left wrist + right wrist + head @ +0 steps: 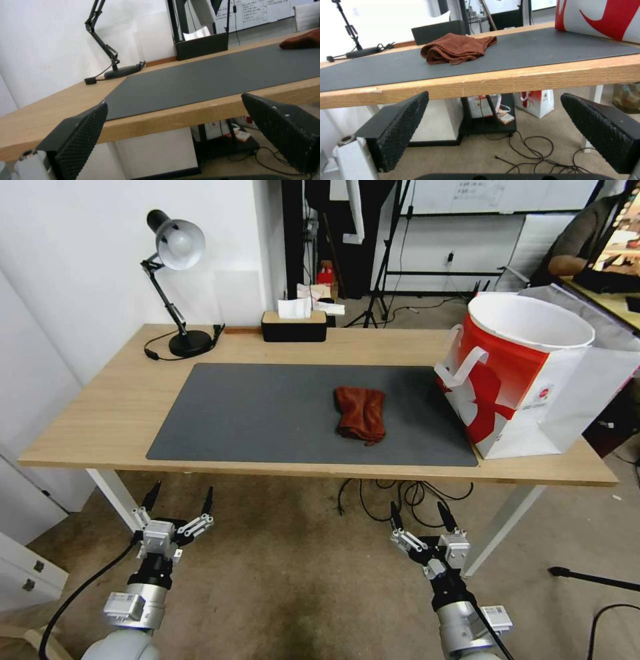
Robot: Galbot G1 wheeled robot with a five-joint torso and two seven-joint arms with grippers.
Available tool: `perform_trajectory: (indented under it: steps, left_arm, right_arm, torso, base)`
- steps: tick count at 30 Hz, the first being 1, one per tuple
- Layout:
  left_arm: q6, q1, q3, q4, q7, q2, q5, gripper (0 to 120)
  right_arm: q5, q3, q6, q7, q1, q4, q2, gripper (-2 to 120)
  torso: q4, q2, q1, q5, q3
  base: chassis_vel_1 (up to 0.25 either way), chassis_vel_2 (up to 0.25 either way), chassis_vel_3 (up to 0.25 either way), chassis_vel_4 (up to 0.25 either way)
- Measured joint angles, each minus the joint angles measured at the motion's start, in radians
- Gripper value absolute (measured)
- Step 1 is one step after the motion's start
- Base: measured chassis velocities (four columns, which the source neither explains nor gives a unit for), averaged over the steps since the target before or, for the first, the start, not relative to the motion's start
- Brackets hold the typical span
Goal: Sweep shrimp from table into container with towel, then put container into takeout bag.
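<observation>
The rust-brown towel (360, 412) lies crumpled on the dark grey mat (253, 413) of the light-wood table (100, 407), right of centre; the right wrist view also shows the towel (455, 48). At the table's right end stands the red and white takeout bag (513, 393), and the round white container (533, 320) sits in its open top. The shrimp are out of view. Both arms hang below the table's front edge. My left gripper (181, 493) is open and holds nothing, as is my right gripper (418, 510). Each wrist view looks across the tabletop edge between spread fingers.
A black desk lamp (177, 247) and a black tissue box (293, 327) stand along the table's back edge. Cables (400, 493) lie on the floor under the table. A white drawer unit (27, 573) sits at the lower left.
</observation>
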Motion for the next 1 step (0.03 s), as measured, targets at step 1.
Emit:
perform_trajectory:
  steps: [1]
  left_arm:
    - [0.0,0.0,0.0,0.0,0.0,0.0,0.0,100]
  right_arm:
    - [0.0,0.0,0.0,0.0,0.0,0.0,0.0,100]
  torso:
    - [0.0,0.0,0.0,0.0,0.0]
  base:
    - [0.0,0.0,0.0,0.0]
